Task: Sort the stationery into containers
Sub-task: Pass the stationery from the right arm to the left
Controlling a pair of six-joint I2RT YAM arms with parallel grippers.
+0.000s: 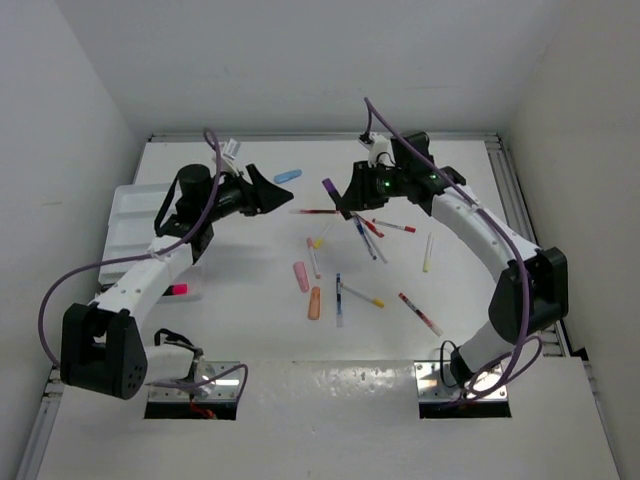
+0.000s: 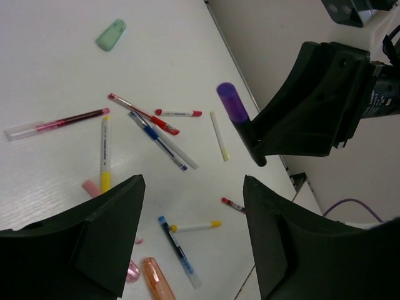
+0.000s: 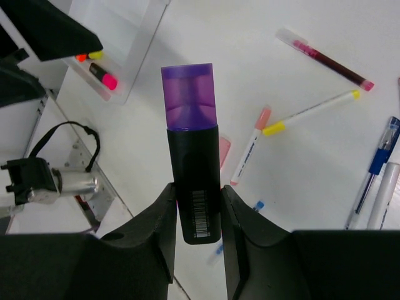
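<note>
Looks like a robotics lab, set up as a small test cell. Boxed in on three sides by plain white walls (image 1: pixel 80 140) around a white table (image 1: pixel 460 170) edged with bare aluminium rails (image 1: pixel 506 190). Fitted with two white-and-black robot arms, a left arm (image 1: pixel 140 280) and a right arm (image 1: pixel 485 235), bolted side by side onto metal plates (image 1: pixel 210 372) at the near edge. Strung with loose purple cables (image 1: pixel 42 315) running along both arms, left exposed. Strewn with pens (image 1: pixel 360 296) beside a white plastic tray (image 1: pixel 125 215). Bare, white and functional throughout, more workbench than desk.
</note>
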